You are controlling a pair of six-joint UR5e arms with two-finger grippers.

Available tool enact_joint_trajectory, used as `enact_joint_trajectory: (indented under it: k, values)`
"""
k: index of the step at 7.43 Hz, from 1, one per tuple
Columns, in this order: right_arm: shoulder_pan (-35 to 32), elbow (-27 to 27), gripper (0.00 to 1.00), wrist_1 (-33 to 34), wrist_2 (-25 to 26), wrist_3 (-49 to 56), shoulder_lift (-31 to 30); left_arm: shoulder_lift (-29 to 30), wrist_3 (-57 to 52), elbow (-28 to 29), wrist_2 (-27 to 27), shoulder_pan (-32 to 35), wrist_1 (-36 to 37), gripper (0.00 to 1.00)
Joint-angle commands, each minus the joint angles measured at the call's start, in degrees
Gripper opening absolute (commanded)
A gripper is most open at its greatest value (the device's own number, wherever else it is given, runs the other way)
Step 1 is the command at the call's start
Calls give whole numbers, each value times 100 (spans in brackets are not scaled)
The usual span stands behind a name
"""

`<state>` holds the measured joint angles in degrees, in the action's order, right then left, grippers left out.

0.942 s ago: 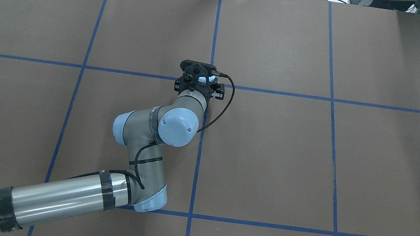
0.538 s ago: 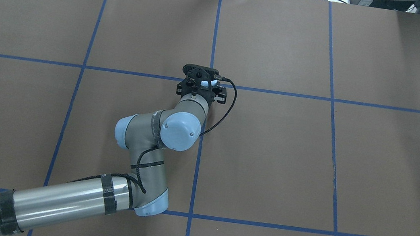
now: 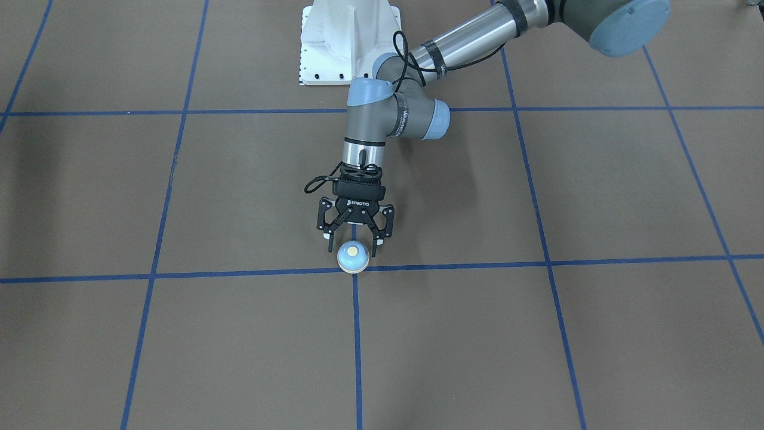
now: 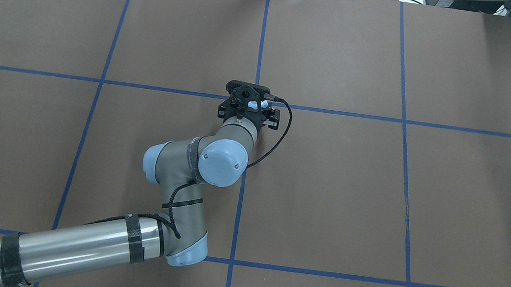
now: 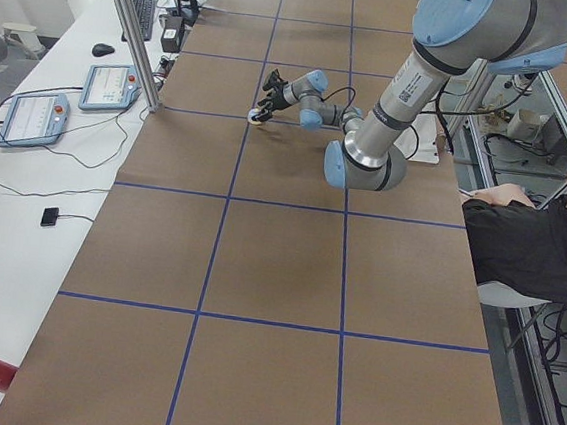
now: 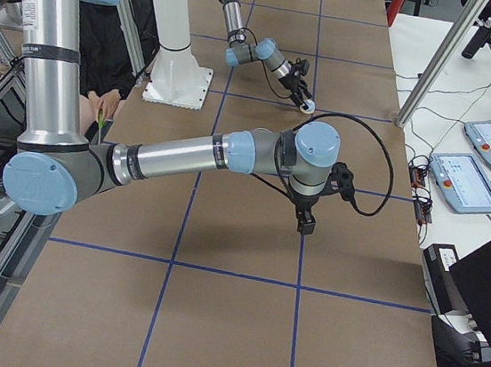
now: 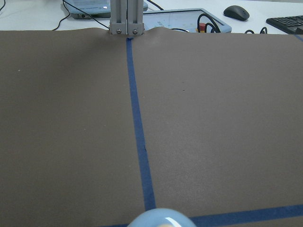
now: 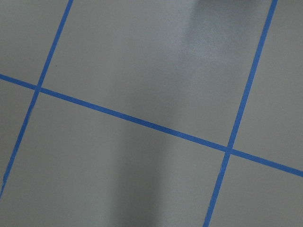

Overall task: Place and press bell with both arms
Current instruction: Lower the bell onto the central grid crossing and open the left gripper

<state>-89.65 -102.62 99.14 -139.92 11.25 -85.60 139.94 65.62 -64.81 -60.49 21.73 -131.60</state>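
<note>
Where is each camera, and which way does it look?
Front-facing: across the table, facing the pedestal, looking down; left arm, open fingers by the bell.
Overhead: behind the pedestal, looking forward and down; left arm.
Exterior left: table's left end, looking along it; left arm.
Exterior right: opposite end; right arm near, left arm far.
Left wrist: ahead over the table; no arm, just bell's top.
Right wrist: down at taped table; no arm.
Shared: front-facing and overhead both show the bell.
</note>
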Motion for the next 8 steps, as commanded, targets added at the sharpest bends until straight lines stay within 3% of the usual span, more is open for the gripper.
enact_joint_trajectory:
  k: [1,3,5,7,8]
  values:
    - [0,-30,99,-9,0,-9,8,16,-32,-49,-42,15,-6,99]
    - [166,-30,99,0,-1,-367,209,174,-679,-285,-86,277,-6,99]
    - [586,31,95,0,43,-1033,639,174,-735,-435,-1055,803,326,99]
    - [1183,5,75,0,61,-2742,1288,139,-814,-664,-2102,1366,565,99]
    - [1578,-3,57,0,139,-3473,1596,139,-823,-682,-2490,1569,870,99]
